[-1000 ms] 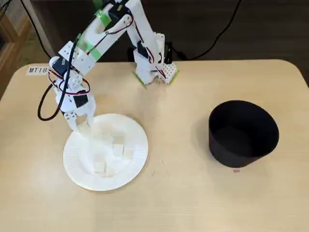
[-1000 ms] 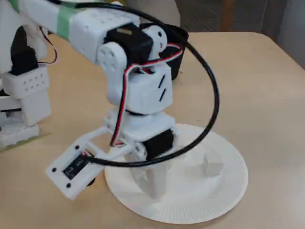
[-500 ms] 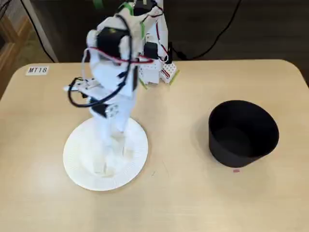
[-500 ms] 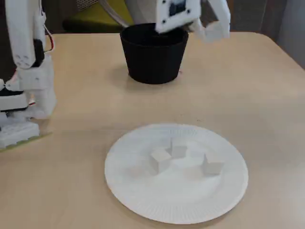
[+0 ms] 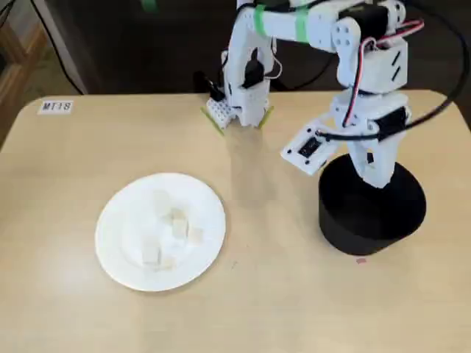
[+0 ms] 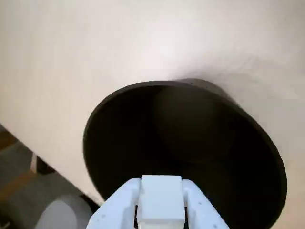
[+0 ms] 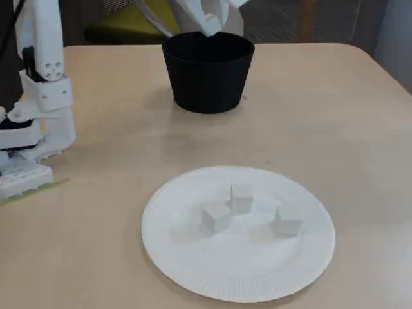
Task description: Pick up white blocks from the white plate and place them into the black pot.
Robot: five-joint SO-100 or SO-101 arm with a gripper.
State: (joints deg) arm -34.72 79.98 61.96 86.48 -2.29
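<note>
While the claw (image 5: 380, 179) hangs over the mouth of the black pot (image 5: 372, 213), its fingers are nearly together. Well away on the table (image 5: 66, 184), the white plate (image 7: 187, 257) holds several white blocks (image 7: 241, 197) near its middle.

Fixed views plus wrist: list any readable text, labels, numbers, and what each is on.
"MT18" (last two characters blurred, best guess): small white label stuck on the table at its far left corner in a fixed view.
Small black panel on the arm's wrist: any marking is too small to read.
White plate, white blocks, black pot: no text visible.
Wrist view: no text.
</note>
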